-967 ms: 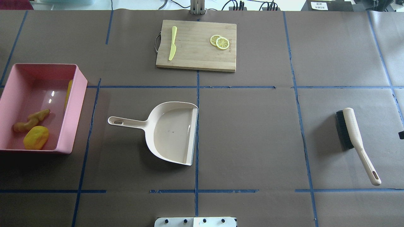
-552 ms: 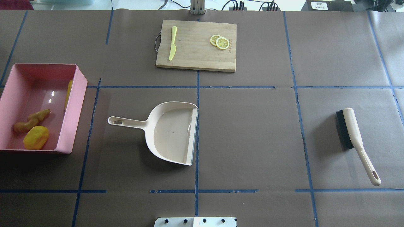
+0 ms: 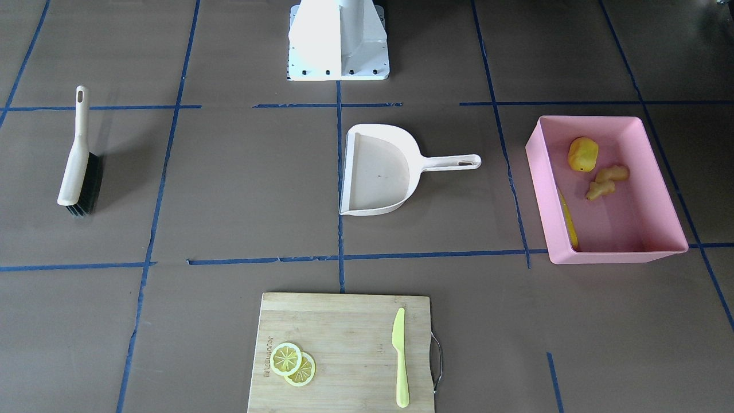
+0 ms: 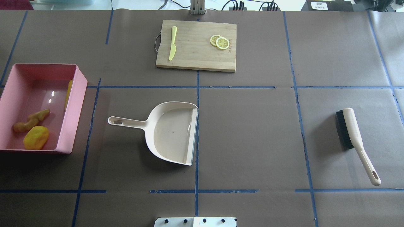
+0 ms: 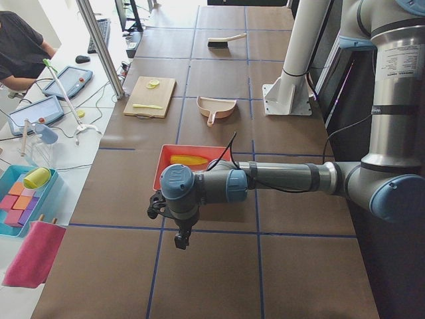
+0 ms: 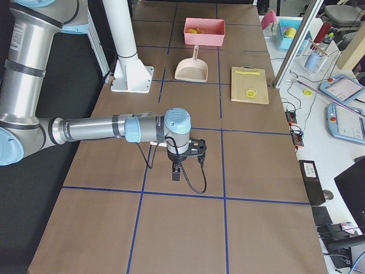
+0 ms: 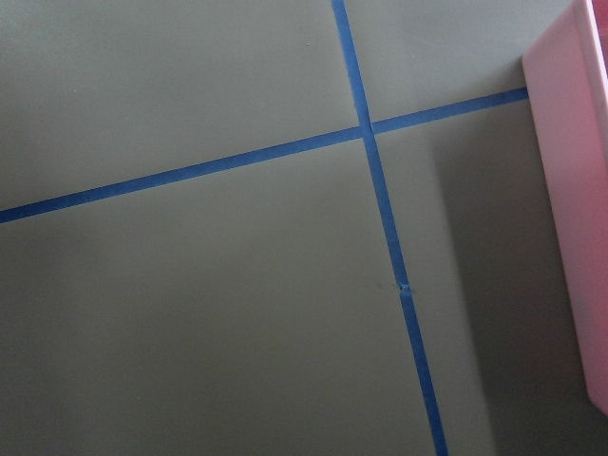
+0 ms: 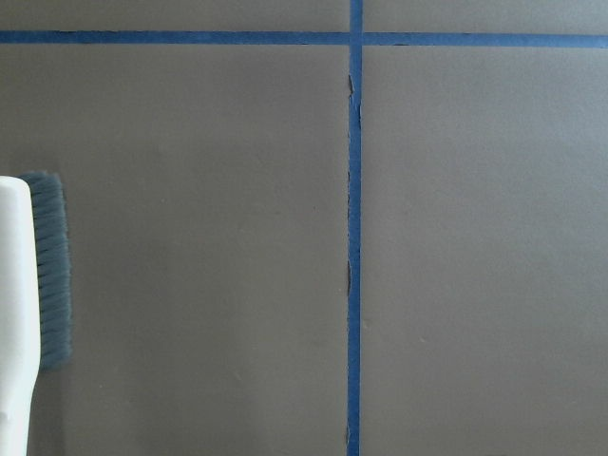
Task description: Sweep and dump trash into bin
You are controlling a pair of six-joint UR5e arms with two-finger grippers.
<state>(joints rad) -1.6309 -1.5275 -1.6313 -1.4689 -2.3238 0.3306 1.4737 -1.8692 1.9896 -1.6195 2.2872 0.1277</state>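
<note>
The dark sliver at the overhead view's right edge has gone; nothing else moved. Corn cob [image 4: 68,93], pepper lump [image 4: 36,137] and ginger [image 4: 31,120] lie in the pink bin [image 4: 74,107], left side, so the job looks done. Left gripper [image 5: 180,238], right gripper [image 6: 177,171]: spread or pressed together, I cannot tell

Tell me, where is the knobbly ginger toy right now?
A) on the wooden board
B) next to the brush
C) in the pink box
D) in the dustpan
C: the ginger root lies inside the pink box, right by the yellow lump, and the dustpan has nothing in it.
</note>
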